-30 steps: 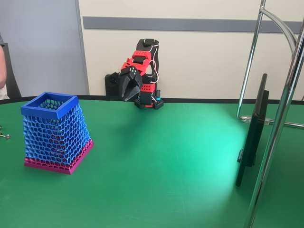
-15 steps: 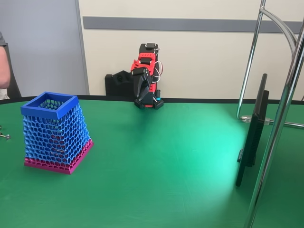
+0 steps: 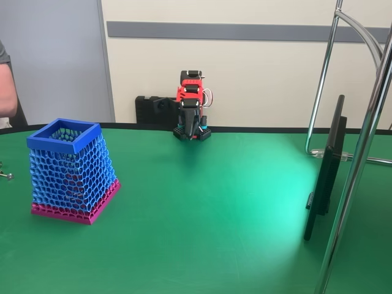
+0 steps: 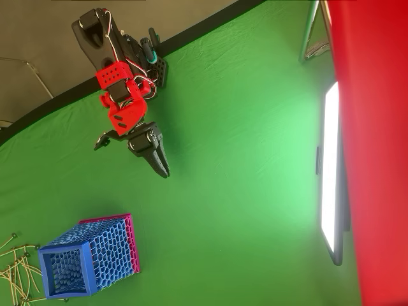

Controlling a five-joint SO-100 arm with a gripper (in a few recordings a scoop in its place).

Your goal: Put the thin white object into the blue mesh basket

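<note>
Thin white strands [image 4: 16, 271] lie beside blue mesh basket [image 4: 89, 264], well apart from clenched, empty pincer [image 4: 162, 169].

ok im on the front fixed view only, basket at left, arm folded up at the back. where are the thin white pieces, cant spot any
observer: in the overhead view several thin white strands lie on the green table right beside the blue mesh basket, at the picture's left edge.
operator: pincer holding one
observer: no. overhead, the pincer hangs over bare table well away from the strands, jaws together, with nothing white between them.
operator: anything inside the basket
observer: overhead looks into the rim and I see only blue mesh there, though a strand that slim could hide.
</note>
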